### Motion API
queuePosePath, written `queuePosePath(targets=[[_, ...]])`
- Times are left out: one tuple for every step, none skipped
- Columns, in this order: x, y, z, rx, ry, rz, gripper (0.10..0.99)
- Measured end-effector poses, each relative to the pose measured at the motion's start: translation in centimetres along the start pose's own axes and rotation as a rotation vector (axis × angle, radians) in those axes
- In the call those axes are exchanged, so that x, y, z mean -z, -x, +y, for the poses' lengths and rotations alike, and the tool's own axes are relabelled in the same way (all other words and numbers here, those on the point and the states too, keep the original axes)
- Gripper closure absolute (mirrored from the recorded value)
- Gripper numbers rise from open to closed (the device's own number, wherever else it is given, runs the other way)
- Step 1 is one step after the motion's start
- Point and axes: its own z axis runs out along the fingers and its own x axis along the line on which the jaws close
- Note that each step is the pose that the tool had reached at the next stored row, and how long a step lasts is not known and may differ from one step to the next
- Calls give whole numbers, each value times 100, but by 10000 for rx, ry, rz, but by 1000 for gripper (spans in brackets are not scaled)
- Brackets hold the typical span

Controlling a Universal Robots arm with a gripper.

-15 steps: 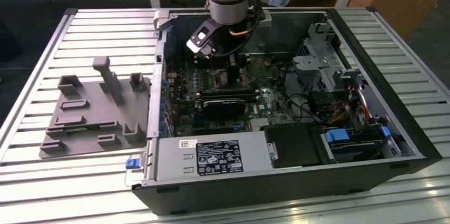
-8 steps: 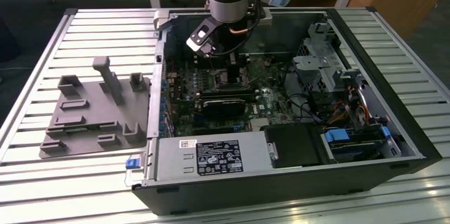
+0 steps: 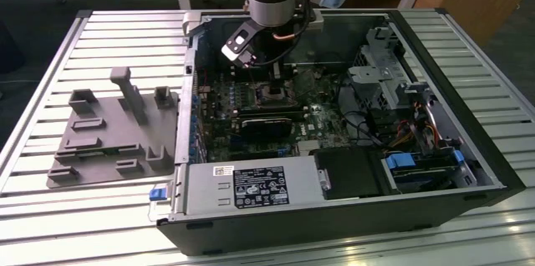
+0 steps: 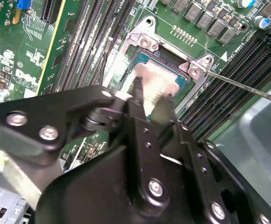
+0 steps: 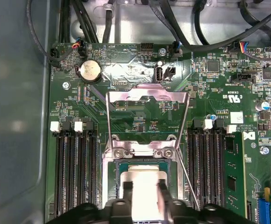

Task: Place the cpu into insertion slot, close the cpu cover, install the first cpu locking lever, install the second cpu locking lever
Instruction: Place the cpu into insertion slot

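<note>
Now hand point(image 5: 145, 187) hovers above cpu point(image 5: 143, 179) in insertion slot point(image 5: 119, 164), cpu cover point(image 5: 147, 94) swung clear.

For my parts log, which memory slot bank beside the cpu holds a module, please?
The bank beside the lever rod: a green module fills its outermost slot; the other bank sits empty.

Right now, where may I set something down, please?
Free: the silver slatted table at the exterior view's left, around the grey moulded fixture. Crowded: inside the black computer case, where the black gripper hovers above the silver-grey square cpu.
</note>
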Motion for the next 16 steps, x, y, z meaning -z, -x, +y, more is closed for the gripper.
queuePosePath(targets=[[0, 0, 0, 0, 0, 0, 729], [1, 0, 0, 0, 0, 0, 788], [1, 0, 0, 0, 0, 0, 847], [2, 0, 0, 0, 0, 0, 906], [2, 0, 0, 0, 0, 0, 906], [3, 0, 0, 0, 0, 0, 965], [3, 0, 0, 0, 0, 0, 984], [4, 0, 0, 0, 0, 0, 984], [4, 0, 0, 0, 0, 0, 984], [5, 0, 1, 0, 0, 1, 984], [5, 0, 1, 0, 0, 0, 984], [6, 0, 1, 0, 0, 0, 984], [6, 0, 1, 0, 0, 0, 984], [10, 1, 1, 1, -3, -4, 984], [17, 1, 1, 0, -2, -4, 984], [28, 1, 2, 0, 0, -1, 984]])
